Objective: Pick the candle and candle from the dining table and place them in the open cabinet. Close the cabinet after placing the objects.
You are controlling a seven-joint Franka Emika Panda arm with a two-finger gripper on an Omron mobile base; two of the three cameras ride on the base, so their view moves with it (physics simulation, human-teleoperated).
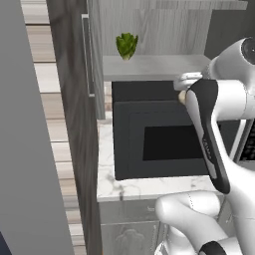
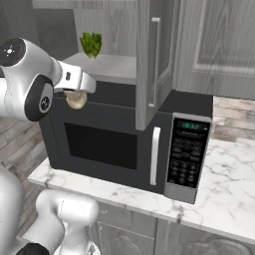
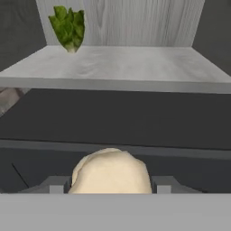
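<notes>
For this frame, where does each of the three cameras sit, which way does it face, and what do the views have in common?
Left base view: behind the arm on its left, looking forward and down at the microwave and cabinet shelf; the white arm rises at lower right.
Right base view: behind on the right, facing the same microwave below the open cabinet door; the arm enters from the left.
Hand view: on the hand, looking along the gripper at the shelf, a cream candle between its fingertips.
Shared: all show the leafy green on the shelf.
</notes>
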